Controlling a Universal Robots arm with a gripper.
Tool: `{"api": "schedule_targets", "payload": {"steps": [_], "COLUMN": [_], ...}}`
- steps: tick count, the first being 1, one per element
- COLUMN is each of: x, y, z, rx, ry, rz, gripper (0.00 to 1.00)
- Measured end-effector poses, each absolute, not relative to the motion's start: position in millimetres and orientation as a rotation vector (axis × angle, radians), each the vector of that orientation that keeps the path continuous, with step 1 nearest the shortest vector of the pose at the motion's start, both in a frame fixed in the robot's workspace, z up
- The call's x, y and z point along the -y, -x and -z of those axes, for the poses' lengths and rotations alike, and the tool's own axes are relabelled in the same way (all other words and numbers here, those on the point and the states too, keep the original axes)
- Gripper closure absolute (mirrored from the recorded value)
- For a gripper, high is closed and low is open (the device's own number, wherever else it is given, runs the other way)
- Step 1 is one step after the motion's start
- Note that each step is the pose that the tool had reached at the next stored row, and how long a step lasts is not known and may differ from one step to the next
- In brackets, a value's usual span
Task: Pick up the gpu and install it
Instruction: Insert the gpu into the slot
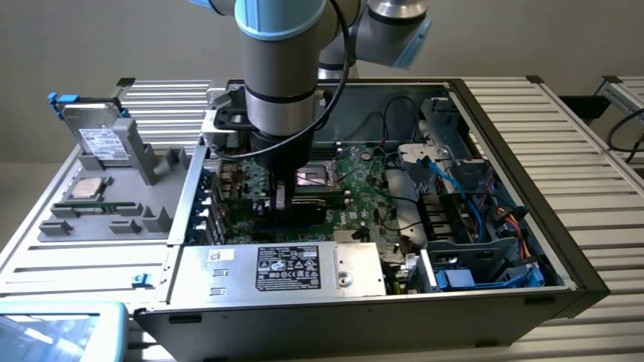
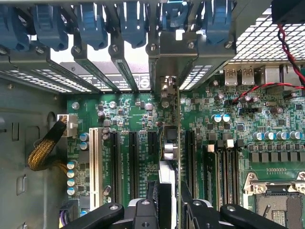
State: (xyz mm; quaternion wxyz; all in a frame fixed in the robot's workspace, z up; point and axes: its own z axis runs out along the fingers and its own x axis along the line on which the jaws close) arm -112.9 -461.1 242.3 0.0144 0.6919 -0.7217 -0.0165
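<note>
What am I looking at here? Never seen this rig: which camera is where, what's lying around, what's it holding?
It is one robot arm reaching down into an open PC case. The exterior view comes from a camera off the arm that takes in the whole scene. The wrist view comes from a camera on the arm's wrist, looking past the gripper onto the motherboard. The gripper is shut on the gpu, seen edge-on over the slots; whether it is seated I cannot tell. Beside the case, on the exterior view's left, a grey tray holds a drive, a processor chip and a memory stick.
</note>
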Motion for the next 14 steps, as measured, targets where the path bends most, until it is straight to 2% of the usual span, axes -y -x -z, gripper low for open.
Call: {"api": "schedule_targets", "payload": {"steps": [14], "x": [459.3], "y": [113.7], "z": [-241.3], "rx": [2.245], "ry": [-2.152], "rz": [0.047], "gripper": [0.72]}}
